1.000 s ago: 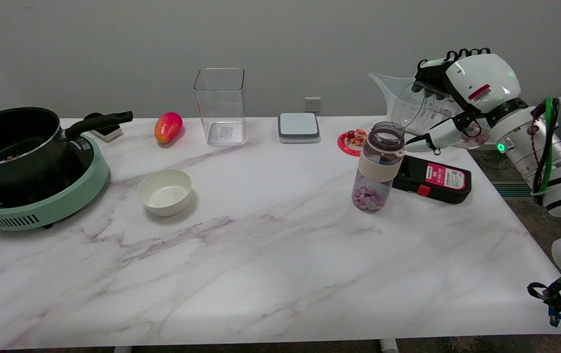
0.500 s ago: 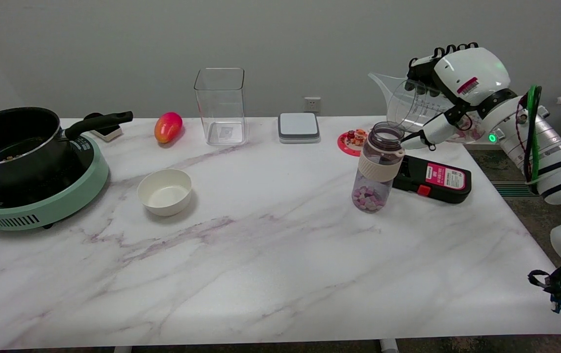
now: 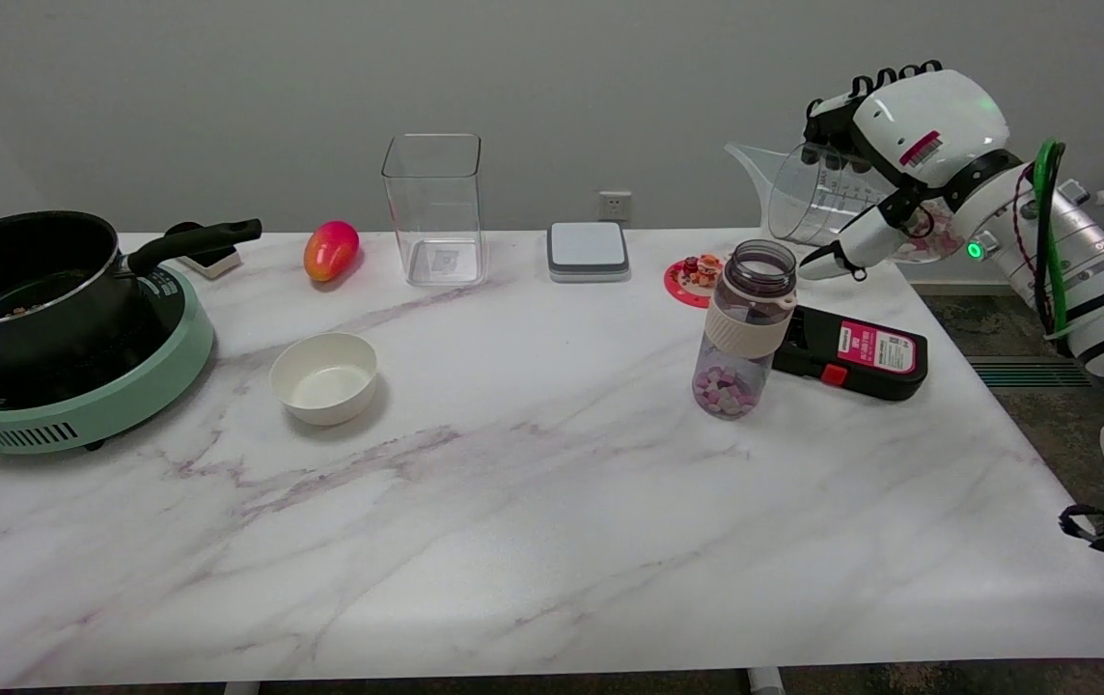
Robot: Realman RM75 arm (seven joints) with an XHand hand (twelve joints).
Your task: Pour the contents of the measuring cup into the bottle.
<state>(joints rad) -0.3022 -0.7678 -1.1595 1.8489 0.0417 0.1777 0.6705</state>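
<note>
The right hand point(image 3: 899, 159), gripping the clear plastic measuring cup point(image 3: 808, 193), has risen slightly near the table's far right corner. Its mouth now sits higher above the open purple-tinted bottle point(image 3: 743, 328), where pellets already lie, so pouring looks paused or finished.

The measuring cup point(image 3: 817, 198) is of clear plastic with printed marks and a round mouth pointing to the left. It is held in the air, tipped on its side, above and to the right of the bottle point(image 3: 745, 328). The bottle stands upright on the counter point(image 3: 513, 502), open, with a cream band, and small pink and purple pieces lie at its bottom.
</note>
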